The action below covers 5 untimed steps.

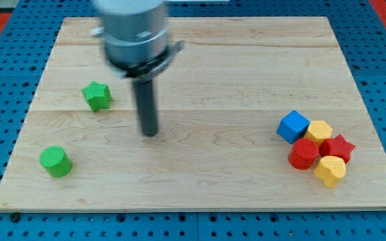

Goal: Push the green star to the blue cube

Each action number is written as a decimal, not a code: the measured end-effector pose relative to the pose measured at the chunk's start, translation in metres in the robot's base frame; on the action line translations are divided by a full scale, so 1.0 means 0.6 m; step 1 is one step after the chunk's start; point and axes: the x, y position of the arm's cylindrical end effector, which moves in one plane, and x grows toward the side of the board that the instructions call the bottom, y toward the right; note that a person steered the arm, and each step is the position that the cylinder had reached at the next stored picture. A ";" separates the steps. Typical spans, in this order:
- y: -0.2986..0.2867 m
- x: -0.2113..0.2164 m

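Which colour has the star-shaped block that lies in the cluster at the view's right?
Red: the red star, in the camera view.

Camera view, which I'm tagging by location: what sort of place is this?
Probably a robotics lab bench: a wooden board lies on a blue perforated base, small coloured blocks like the green star and blue cube sit on it, and my tip is moving between them.

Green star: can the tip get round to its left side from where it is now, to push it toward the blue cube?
Probably yes. My tip is just right of and below the green star, with bare board around the star. The green cylinder lies lower left, clear of that path.
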 end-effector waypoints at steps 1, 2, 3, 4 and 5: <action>-0.166 -0.010; -0.254 -0.113; -0.200 -0.174; -0.003 -0.168; 0.143 -0.158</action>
